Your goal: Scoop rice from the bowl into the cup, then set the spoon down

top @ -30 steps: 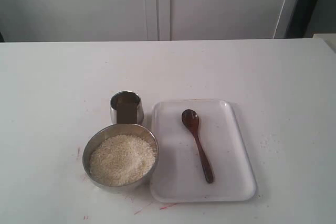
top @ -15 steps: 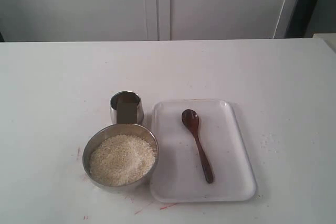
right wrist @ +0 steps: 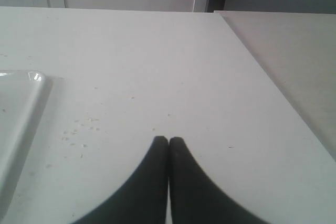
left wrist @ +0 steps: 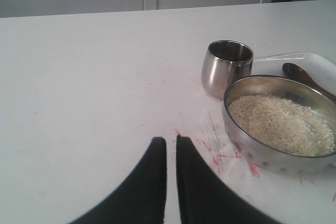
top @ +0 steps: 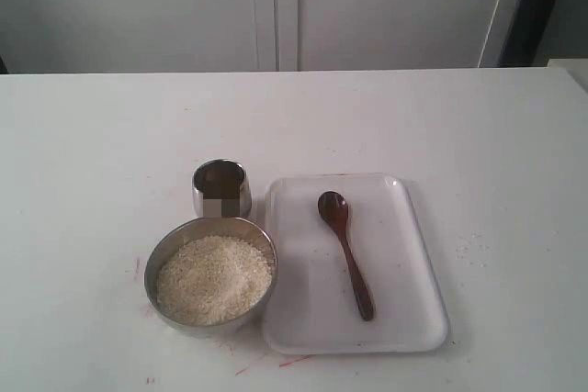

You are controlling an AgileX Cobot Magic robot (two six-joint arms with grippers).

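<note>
A wide steel bowl point(top: 210, 273) point(left wrist: 277, 157) near the table's front holds white rice point(top: 213, 278) point(left wrist: 282, 124). Just behind it stands the small steel cup point(top: 221, 187) point(left wrist: 226, 68). The dark wooden spoon point(top: 346, 252) point(left wrist: 304, 77) lies on a white tray point(top: 404, 319), scoop toward the back. Neither gripper shows in the exterior view. My left gripper point(left wrist: 171, 140) hangs over bare table beside the bowl, fingers nearly together with a thin gap and nothing held. My right gripper point(right wrist: 168, 140) is shut and empty, over bare table beyond the tray's edge point(right wrist: 37, 85).
Red pen marks point(left wrist: 220, 153) streak the table by the bowl. Loose grains point(right wrist: 79, 129) lie scattered beside the tray. The table's right edge point(right wrist: 273, 85) runs close to the right gripper. White cabinet doors point(top: 276, 6) stand behind the table.
</note>
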